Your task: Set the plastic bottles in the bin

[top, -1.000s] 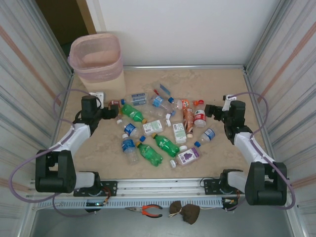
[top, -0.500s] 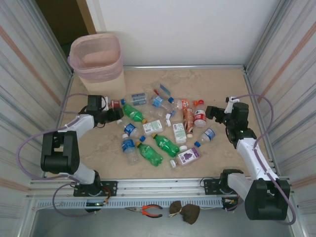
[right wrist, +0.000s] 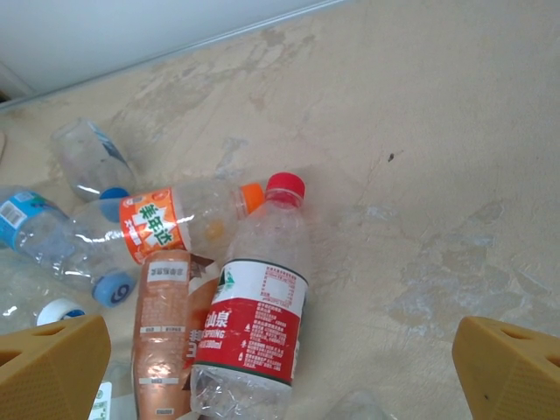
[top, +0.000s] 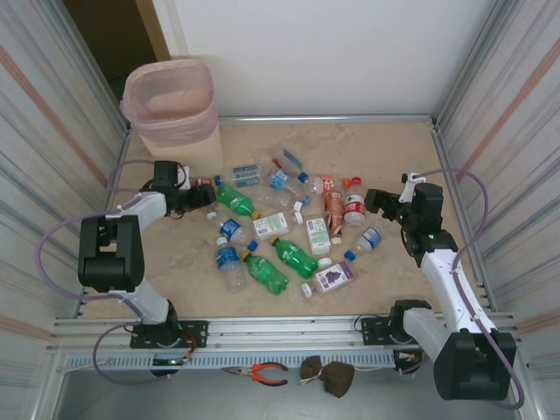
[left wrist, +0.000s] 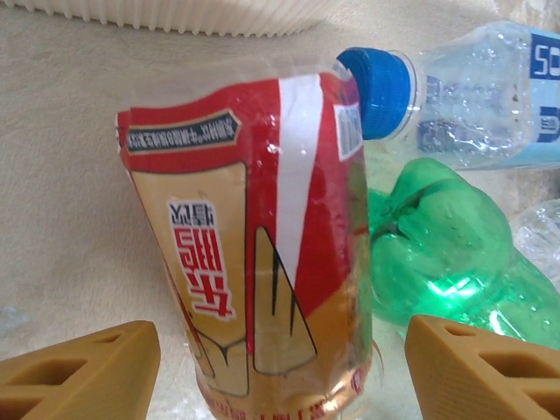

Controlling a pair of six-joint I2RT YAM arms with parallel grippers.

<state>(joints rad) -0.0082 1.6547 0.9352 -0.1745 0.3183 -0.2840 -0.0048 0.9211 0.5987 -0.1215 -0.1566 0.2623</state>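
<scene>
Currently, the plastic bottles [top: 293, 256] lie scattered on their sides across the middle of the tabletop [top: 394, 149]. The bin [top: 179, 136], lined with a pink bag, stands at the far corner at 11 o'clock, right beside the scatter. The left tool [top: 199, 199] sits low at the 9 o'clock edge of the scatter. Its wrist view shows the jaws partly parted astride a red-and-tan labelled bottle [left wrist: 254, 227], with a thin gap visible on each side. Whether the pads bear on that bottle cannot be told. A clear blue-capped bottle [left wrist: 472, 96] lies at 1 o'clock of it, and a green bottle [left wrist: 446, 254] lies just beside it at 3 o'clock. The right tool [top: 374, 199] hangs at the 3 o'clock edge of the scatter, jaws spread wide and holding nothing. Ahead of it, at 9 o'clock, lie a red-capped, red-labelled bottle [right wrist: 258, 315], an orange-labelled bottle [right wrist: 175, 223] and a brown-labelled bottle [right wrist: 162, 332], all touching one another.
</scene>
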